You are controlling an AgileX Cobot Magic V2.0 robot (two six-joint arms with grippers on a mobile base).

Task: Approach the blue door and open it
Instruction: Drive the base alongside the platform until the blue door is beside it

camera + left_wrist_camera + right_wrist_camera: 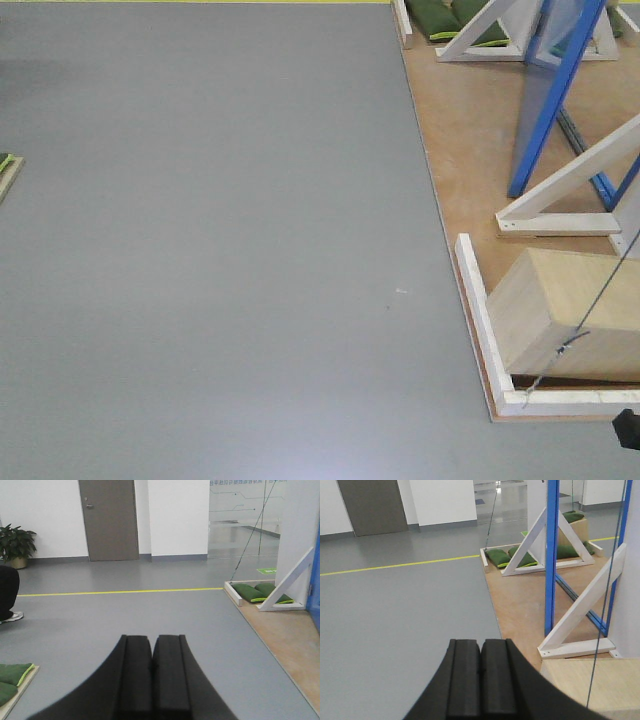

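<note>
Grey floor [200,250] fills most of the front view, smooth and matte. A yellow line [120,592] crosses it further out. Back wall is white, with a grey door [110,520] and a potted plant [17,542] at far left.

Plywood platform [470,150] sits on the floor to the right, with white edging along its near side. On it: diagonal white braces [580,605], green sandbags [505,557] at the far end, and a pale wooden box [560,310] in the near corner.

The blue door [551,555] stands upright on that platform, ahead and to the right, well apart from both arms. It is seen nearly edge-on: bright blue upright, white braces either side. Handle and lock can't be made out from here.

Left hand [152,642]: fingers pressed together, nothing between them. Right hand [480,645]: same, closed up and empty, over the floor near the platform edge.
</note>
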